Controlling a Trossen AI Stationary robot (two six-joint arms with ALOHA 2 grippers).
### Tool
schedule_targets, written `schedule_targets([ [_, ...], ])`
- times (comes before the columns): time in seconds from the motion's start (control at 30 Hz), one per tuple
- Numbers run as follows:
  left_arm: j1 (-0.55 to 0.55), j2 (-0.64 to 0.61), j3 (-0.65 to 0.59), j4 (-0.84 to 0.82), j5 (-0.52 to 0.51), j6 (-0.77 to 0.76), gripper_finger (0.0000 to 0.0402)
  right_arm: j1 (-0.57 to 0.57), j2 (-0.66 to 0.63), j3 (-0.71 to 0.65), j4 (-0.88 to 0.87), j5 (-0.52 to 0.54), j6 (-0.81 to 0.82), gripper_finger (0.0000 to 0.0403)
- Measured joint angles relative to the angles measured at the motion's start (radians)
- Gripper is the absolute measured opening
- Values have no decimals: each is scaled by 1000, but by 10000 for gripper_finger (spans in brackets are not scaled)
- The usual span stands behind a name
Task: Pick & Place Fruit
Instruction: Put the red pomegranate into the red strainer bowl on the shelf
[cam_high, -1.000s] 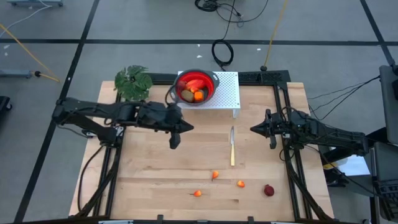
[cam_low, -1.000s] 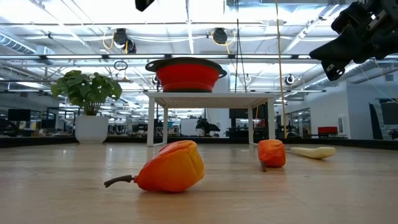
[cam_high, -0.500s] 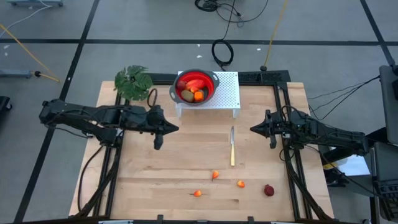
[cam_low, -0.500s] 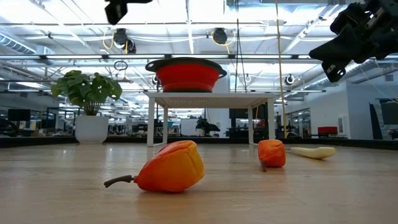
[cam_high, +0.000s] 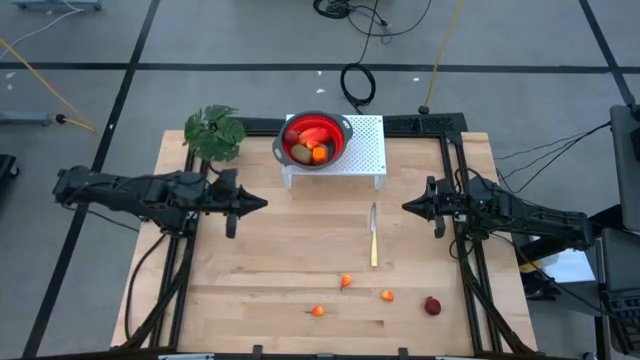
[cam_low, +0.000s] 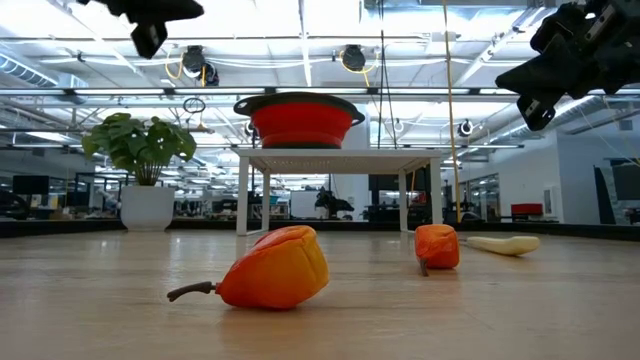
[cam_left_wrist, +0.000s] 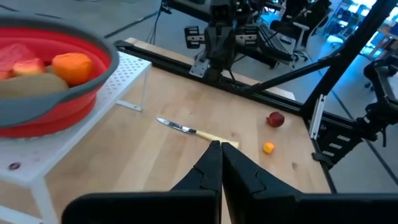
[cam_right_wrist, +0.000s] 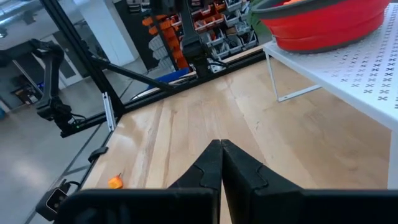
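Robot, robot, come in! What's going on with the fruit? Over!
Left gripper shut, empty, left side. Right gripper shut, empty, right side. Four fruits loose on the table; others in red bowl. Knife lies nearby.

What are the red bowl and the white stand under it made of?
The red bowl looks like soft matte silicone or plastic with a dark rim, though that's a guess. The white stand looks like painted metal, a thin sheet perforated with small holes on slim legs.

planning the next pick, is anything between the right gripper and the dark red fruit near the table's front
Nothing visible does. The right gripper, shut and empty, hangs over bare wood, and the dark red fruit lies in the open. The knife lies off to the side.
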Motion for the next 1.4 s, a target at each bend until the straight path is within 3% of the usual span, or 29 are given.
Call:
schedule_targets([
  [0.27, 0, -138, -107, 4, -19, 10, 3, 0, 0, 0, 0, 2, 0, 0],
  [0.43, 0, -225, -199, 90, -19, 23, 8, 0, 0, 0, 5, 3, 0, 0],
  [0.73, 0, -391, -354, 156, -18, 30, 8, 0, 3, 0, 113, 4, 1, 0],
  [1.07, 0, -517, -423, 138, -18, 56, 10, 0, 53, 21, 170, -30, 73, 0],
  [1.4, 0, -576, -426, 61, -18, 83, 10, 0, 198, 178, 146, -77, 6, 0],
])
